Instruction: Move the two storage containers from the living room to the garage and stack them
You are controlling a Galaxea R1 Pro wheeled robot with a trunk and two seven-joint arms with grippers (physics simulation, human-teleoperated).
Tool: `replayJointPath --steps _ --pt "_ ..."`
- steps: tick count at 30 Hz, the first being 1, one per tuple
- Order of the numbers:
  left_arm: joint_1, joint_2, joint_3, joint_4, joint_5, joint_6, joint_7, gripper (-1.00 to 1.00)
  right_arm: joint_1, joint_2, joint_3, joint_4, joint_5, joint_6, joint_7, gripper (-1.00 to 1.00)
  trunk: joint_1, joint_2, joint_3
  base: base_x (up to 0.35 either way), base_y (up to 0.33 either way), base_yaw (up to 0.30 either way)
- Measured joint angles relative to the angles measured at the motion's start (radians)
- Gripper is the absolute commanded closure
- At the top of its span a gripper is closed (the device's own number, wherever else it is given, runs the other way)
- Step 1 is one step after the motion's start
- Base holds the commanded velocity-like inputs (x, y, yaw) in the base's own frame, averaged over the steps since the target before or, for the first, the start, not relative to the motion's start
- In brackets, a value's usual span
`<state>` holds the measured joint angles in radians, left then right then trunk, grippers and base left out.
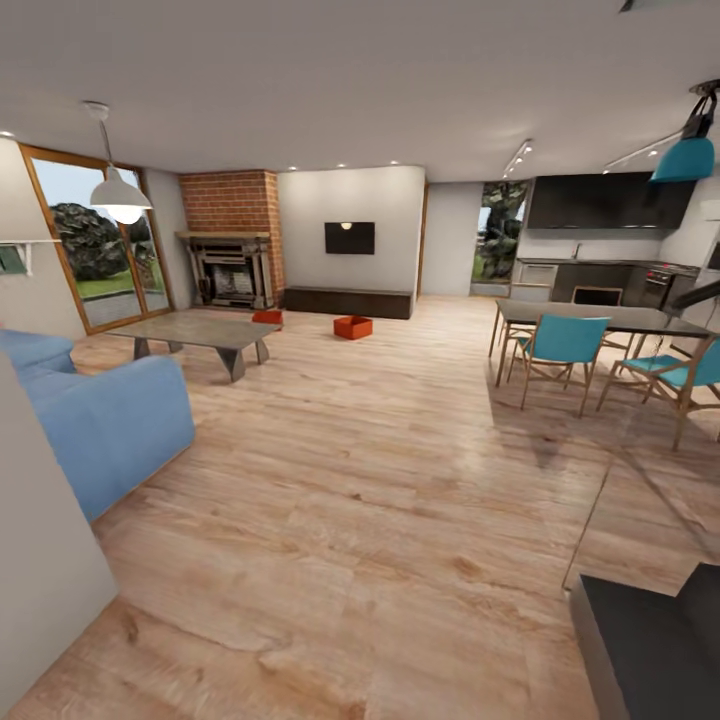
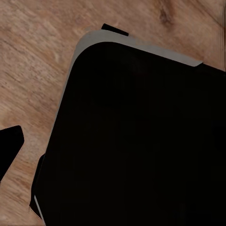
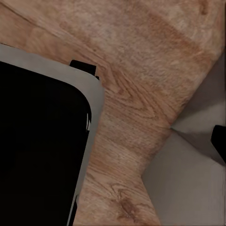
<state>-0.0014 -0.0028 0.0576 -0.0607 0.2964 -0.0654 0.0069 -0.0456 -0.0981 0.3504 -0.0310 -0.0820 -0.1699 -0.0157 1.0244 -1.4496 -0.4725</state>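
Note:
Two orange-red storage containers stand on the light wood floor at the far end of the living room. One container (image 1: pixel 352 327) sits in the open in front of the dark low TV bench. The other container (image 1: pixel 267 317) is partly hidden behind the coffee table, near the brick fireplace (image 1: pixel 232 265). Both are far from me. A dark fingertip (image 2: pixel 10 143) pokes into the left wrist view over wood planks, and another dark fingertip (image 3: pixel 219 141) shows at the edge of the right wrist view. Neither view shows how the jaws stand.
A blue sofa (image 1: pixel 110 420) and a grey wall corner (image 1: pixel 40 560) are close on my left. The coffee table (image 1: pixel 200 335) stands beyond the sofa. A dining table with teal chairs (image 1: pixel 565 350) is at the right. My black base (image 2: pixel 136 141) shows below both wrists.

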Motion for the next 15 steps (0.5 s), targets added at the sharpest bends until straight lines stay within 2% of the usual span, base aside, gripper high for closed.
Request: replayJointPath --steps 15 --pt "0.000 0.000 0.000 0.000 0.000 0.001 0.000 -1.00 0.000 0.000 0.000 0.000 0.003 -0.003 -0.001 -1.00 0.000 0.000 0.000 0.326 0.000 0.000"
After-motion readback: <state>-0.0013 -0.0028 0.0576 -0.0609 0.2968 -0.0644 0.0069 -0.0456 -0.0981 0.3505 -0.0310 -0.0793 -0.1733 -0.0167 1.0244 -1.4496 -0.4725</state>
